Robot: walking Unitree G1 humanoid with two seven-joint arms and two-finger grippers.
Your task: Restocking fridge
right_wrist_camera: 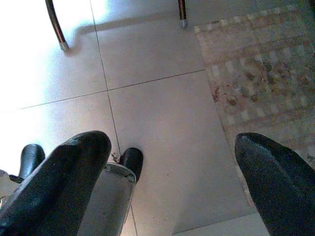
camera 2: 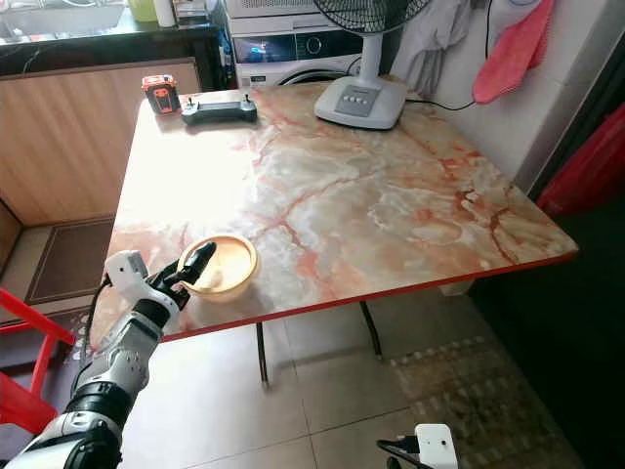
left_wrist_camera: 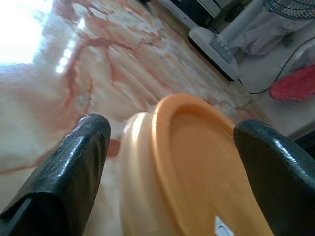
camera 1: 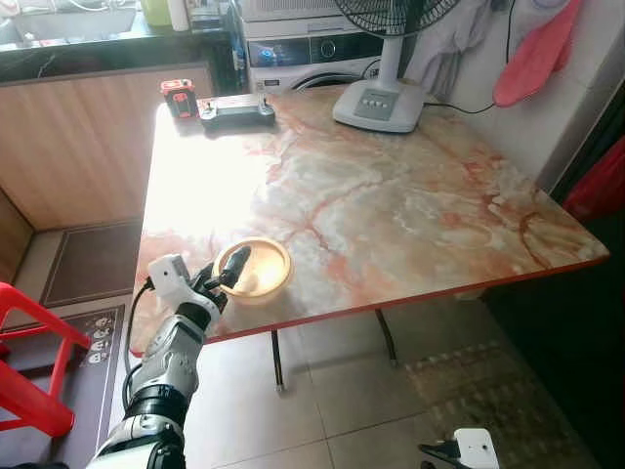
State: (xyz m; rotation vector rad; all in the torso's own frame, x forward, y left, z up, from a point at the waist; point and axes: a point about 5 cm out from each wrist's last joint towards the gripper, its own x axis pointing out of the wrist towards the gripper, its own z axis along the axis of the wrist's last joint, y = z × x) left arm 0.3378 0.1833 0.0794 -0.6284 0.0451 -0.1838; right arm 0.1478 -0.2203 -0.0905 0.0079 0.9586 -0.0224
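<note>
One round orange plastic bowl (camera 1: 253,271) sits near the marble table's (camera 1: 391,215) front edge. The left gripper (left_wrist_camera: 170,147) straddles its rim with fingers spread, so pickup is underway; next, closing and lifting. The right gripper (right_wrist_camera: 172,167) hangs open above the floor.

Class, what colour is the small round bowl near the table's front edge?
The small round plastic bowl is yellow-orange, clearest in the left eye view.

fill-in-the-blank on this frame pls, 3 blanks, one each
1. The left gripper has its fingers open around the ____ of the yellow bowl.
2. The bowl sits on the ____ table.
3. The right gripper hangs open over the ____.

Missing words: rim; marble; floor
</note>
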